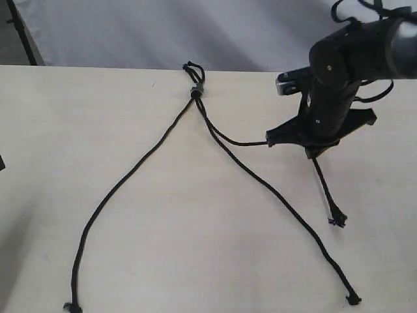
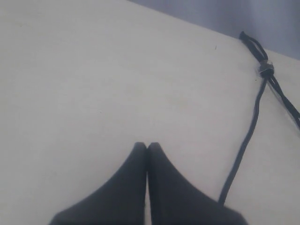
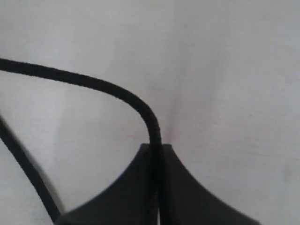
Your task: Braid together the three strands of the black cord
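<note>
The black cord lies on the pale table point(image 1: 78, 117), its knot point(image 1: 194, 91) near the far edge and topped by small loops point(image 1: 193, 68). From the knot the three strands fan out. The left strand point(image 1: 124, 182) runs to the near left corner. The middle strand point(image 1: 280, 195) ends at the near right. My right gripper point(image 1: 314, 151) is shut on the right strand point(image 1: 234, 140), whose frayed tail point(image 1: 337, 222) hangs below it. In the right wrist view this strand point(image 3: 93, 84) enters the right gripper point(image 3: 157, 146). My left gripper point(image 2: 147, 145) is shut on nothing, over bare table, with the knot point(image 2: 266, 70) off to one side.
The table's far edge point(image 1: 98, 67) meets a grey backdrop. Black cables point(image 1: 371, 8) loop over the right arm point(image 1: 345, 59). A dark object point(image 1: 2, 163) shows at the left border of the exterior view.
</note>
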### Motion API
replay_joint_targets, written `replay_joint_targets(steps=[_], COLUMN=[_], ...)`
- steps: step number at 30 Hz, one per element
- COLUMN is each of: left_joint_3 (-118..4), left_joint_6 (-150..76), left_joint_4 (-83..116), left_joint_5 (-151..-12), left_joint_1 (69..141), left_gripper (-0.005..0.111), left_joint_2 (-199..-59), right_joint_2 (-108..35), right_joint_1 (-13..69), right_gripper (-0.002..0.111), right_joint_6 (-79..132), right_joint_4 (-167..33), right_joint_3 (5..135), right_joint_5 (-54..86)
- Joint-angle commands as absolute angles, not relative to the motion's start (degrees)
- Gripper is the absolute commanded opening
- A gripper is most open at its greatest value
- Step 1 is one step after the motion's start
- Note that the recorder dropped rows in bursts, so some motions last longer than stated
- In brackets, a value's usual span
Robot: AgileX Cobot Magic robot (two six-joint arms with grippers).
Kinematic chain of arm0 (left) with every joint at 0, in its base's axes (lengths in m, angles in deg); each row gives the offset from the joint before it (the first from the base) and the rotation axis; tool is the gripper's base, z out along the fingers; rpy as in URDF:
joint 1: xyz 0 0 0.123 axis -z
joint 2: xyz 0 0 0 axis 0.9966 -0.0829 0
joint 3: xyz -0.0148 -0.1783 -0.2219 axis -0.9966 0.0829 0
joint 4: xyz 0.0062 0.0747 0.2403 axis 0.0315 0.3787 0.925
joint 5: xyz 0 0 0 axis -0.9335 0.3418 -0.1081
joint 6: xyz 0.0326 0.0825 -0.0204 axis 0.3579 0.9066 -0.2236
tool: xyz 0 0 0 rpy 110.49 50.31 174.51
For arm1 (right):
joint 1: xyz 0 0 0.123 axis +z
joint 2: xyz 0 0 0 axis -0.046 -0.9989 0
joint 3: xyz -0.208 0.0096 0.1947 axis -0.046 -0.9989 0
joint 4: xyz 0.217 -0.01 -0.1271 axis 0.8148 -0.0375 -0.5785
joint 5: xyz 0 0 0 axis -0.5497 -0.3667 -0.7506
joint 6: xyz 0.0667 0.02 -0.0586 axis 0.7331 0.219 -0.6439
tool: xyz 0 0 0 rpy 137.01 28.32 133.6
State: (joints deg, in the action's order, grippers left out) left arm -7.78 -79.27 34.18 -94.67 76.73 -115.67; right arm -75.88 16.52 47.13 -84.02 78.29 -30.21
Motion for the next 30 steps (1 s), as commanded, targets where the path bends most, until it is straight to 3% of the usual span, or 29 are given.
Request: replay_joint_targets(steps=[1, 10, 17, 21, 26, 30], left_joint_3=[-7.99, -7.99, -7.99, -7.99, -7.99, -7.99], left_joint_6=[-79.86, -79.86, -80.62, -80.62, -80.62, -80.62], left_joint_4=[34.49, 34.49, 34.49, 34.49, 34.49, 34.49], left_joint_5=[-95.23, -95.23, -95.23, -95.23, -95.23, -95.23], left_joint_1=[77.14, 77.14, 77.14, 77.14, 77.14, 77.14], left_gripper=[0.0, 0.0, 0.0, 0.0, 0.0, 0.0], left_joint_2=[-115.61, -115.61, -115.61, -115.61, -115.61, -115.61], right_joint_2=[-80.63, -83.59, -83.05, -79.38, -72.53, -68.04], right_joint_1=[16.35, 19.67, 30.98, 36.88, 34.89, 28.33], right_gripper=[0.0, 0.0, 0.0, 0.0, 0.0, 0.0], right_joint_6=[43.55, 37.76, 15.74, 10.5, 14.68, 17.75], right_joint_4=[-80.87, -73.5, -53.48, -52.97, -59.94, -61.08], right_joint_3=[78.28, 76.15, 74.79, 78.81, 80.2, 80.2], right_joint_5=[-29.39, -32.06, -33.92, -37.57, -32.76, -31.56])
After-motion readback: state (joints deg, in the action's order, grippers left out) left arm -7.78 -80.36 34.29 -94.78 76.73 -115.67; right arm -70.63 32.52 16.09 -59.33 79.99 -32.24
